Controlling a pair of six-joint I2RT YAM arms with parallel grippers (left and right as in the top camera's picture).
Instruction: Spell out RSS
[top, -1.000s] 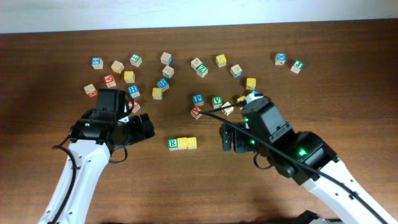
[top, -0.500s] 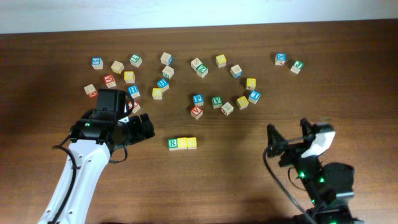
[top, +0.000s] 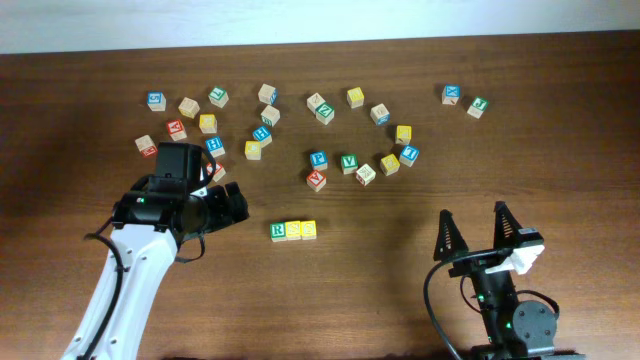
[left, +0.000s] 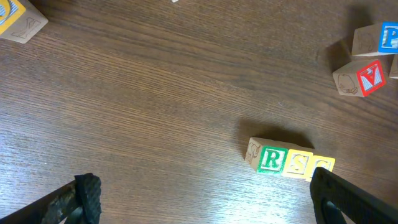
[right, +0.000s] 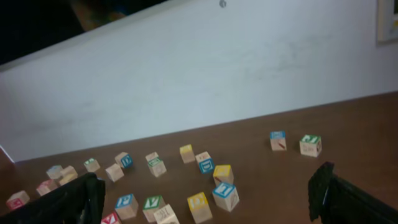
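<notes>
Front-centre of the table: I see the row lying flat, R, first S and second S touching side by side and reading left to right.
Row from left wrist: R is green and sharp. The first S is yellow and faint. The right finger's tip partly covers the second S.
Left gripper: released, jaws spread wide and holding nothing. It hangs to the left of the row and points at it, near but apart.
Right gripper: released, with both fingers splayed and nothing between them. It sits well right of the row at the near edge, tilted up toward the wall.
Nearest strays: the red block and blue P stand behind the row and apart from it. Green V is just beside the P.
By my left arm: blue H sits close against the wrist, and a red block below it is partly hidden.
Back of table: the loose blocks are scattered in a band.
Far right: a blue and green pair stands alone.
</notes>
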